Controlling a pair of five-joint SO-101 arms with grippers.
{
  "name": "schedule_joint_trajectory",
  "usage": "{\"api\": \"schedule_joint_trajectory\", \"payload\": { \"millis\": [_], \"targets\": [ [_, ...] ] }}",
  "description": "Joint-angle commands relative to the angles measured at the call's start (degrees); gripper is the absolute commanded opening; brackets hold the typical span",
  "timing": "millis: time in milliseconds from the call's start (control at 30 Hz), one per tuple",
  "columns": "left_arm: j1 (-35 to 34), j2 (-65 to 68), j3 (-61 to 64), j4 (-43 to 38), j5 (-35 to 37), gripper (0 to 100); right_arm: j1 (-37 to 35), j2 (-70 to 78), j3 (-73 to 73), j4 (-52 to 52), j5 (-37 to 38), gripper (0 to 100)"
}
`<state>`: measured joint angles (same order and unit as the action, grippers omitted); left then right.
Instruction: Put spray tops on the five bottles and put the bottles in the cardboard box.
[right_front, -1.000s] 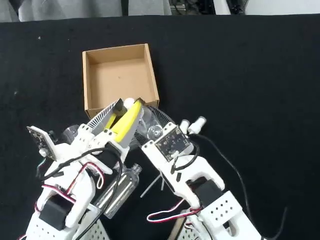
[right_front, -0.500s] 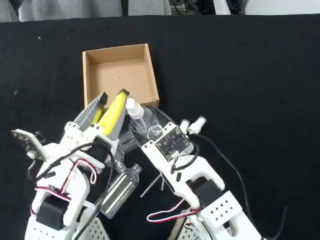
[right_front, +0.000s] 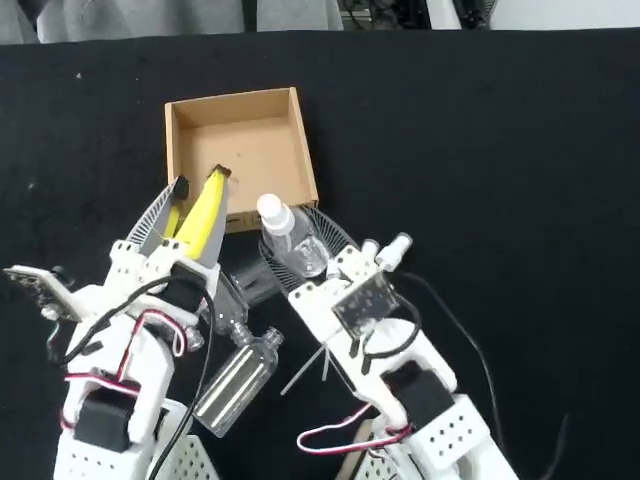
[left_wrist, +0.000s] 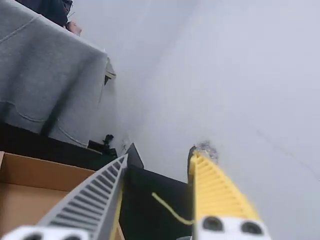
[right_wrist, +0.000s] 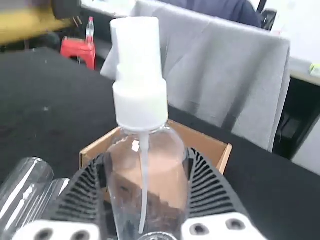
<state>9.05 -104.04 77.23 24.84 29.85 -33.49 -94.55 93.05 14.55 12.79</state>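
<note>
Now the R gripper (right_wrist: 145, 160) is clamped on a bottle (right_front: 292, 245) w/ its top (right_front: 271, 211) already on, just beside the near corner of the box (right_front: 235, 98), and the L gripper (right_front: 198, 182) hangs open & empty over that box's near edge, so next, I judge, the bottle must go over the rim and be let go inside.

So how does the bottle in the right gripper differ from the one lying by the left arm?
The held bottle carries a white spray top; the lying bottle has an open neck. The held bottle is clamped in the right gripper; the lying bottle rests on its side, ungripped. Both are clear.
</note>
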Motion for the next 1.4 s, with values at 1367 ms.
{"api": "schedule_joint_trajectory", "payload": {
  "millis": [1367],
  "targets": [
    [8.7,-0.4,0.4,-0.7,-14.1,18,1.4,-13.4,3.0,9.7,-0.6,1.8]
  ]
}}
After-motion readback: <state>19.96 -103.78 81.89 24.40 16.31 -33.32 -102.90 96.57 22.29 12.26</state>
